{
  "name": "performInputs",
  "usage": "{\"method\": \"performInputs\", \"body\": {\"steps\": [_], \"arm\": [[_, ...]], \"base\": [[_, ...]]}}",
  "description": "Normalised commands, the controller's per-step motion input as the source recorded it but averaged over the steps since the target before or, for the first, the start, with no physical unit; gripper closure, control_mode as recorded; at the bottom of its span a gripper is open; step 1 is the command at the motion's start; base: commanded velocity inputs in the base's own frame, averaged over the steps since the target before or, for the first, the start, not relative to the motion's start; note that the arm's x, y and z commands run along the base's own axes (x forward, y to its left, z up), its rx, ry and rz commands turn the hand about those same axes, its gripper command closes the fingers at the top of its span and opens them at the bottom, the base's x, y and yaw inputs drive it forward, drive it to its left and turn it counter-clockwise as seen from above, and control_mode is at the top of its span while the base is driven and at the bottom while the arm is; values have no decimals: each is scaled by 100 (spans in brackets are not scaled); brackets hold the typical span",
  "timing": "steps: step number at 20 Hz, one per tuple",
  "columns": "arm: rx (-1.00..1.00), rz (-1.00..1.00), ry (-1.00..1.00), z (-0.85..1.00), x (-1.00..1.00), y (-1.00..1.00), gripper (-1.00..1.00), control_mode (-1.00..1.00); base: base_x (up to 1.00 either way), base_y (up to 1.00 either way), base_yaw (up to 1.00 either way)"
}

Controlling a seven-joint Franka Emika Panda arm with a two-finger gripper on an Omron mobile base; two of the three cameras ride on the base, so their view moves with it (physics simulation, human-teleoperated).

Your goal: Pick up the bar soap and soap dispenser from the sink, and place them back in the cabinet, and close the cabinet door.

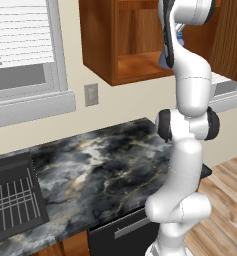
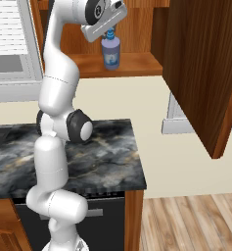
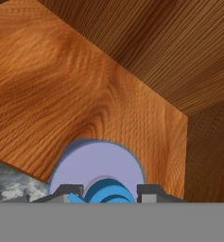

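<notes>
At the lower left of the left base view the sink (image 1: 12,200) shows its wire rack, with bare dark marble counter (image 1: 100,170) running right to its front edge. Upper centre, the cabinet (image 1: 135,65) stands open, its shelf free on the left half. In the right base view the soap dispenser (image 2: 110,53) leans outward at that shelf, near its front edge, at upper centre. The gripper (image 2: 109,33) is pinched on the pump top from above. The cabinet door (image 2: 205,73) hangs open at the right.
</notes>
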Motion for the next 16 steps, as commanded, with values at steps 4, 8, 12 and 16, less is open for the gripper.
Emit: {"method": "performInputs", "body": {"steps": [4,8,12,16], "arm": [[0,0,0,0,0,0,-100,-100],[0,0,0,0,0,0,-100,-100],[0,0,0,0,0,0,-100,-100],[0,0,0,0,0,0,-100,-100]], "base": [[0,0,0],[0,0,0],[0,0,0],[0,0,0]]}}
